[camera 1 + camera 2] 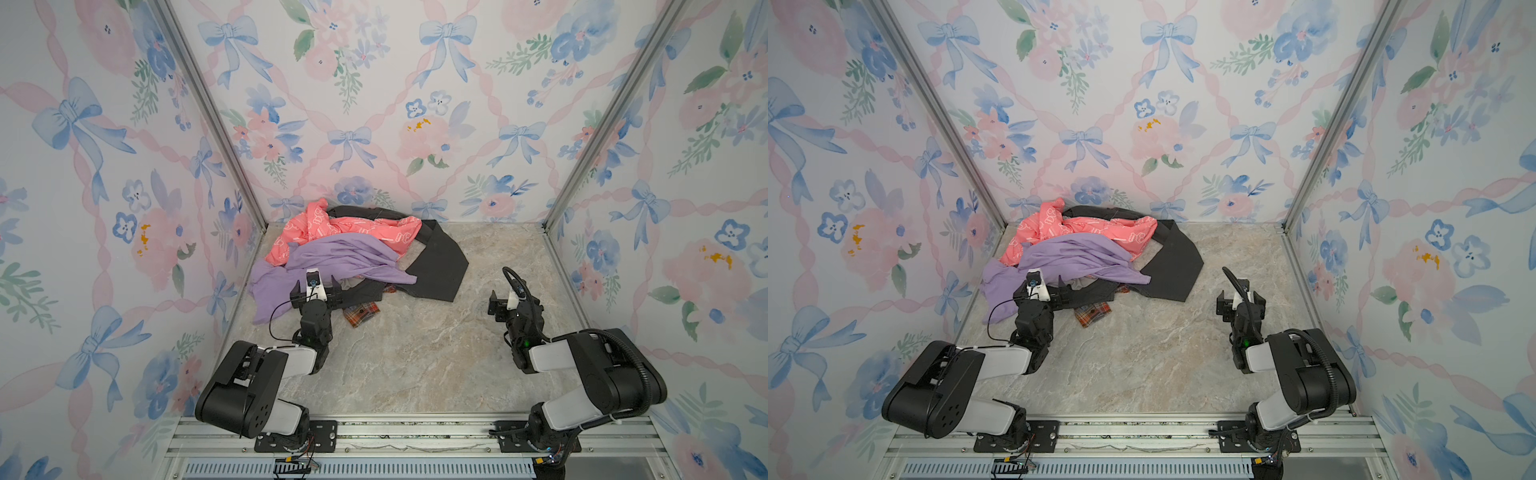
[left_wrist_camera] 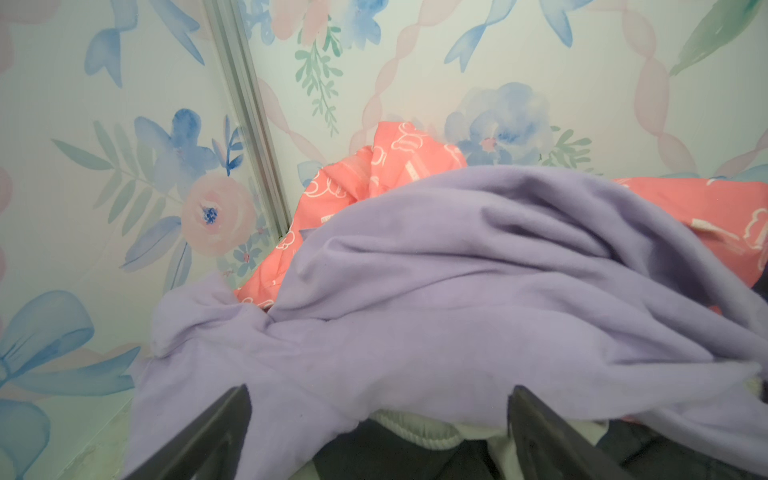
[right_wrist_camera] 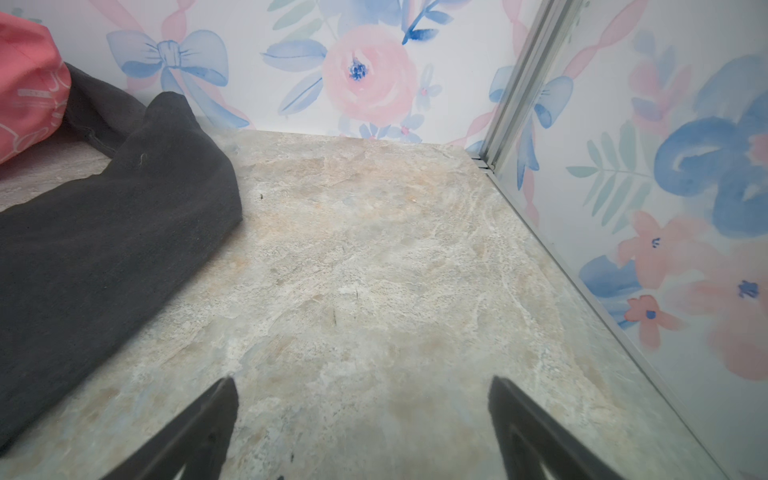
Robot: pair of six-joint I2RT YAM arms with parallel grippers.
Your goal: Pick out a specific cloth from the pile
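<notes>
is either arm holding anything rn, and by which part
Nothing is held: the left gripper, jaws open, faces the lilac garment; the right gripper, jaws open, hangs over the table.

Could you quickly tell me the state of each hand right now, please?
Left hand: open, holding nothing, at the lilac garment.
Right hand: open, holding nothing, over the table.
</notes>
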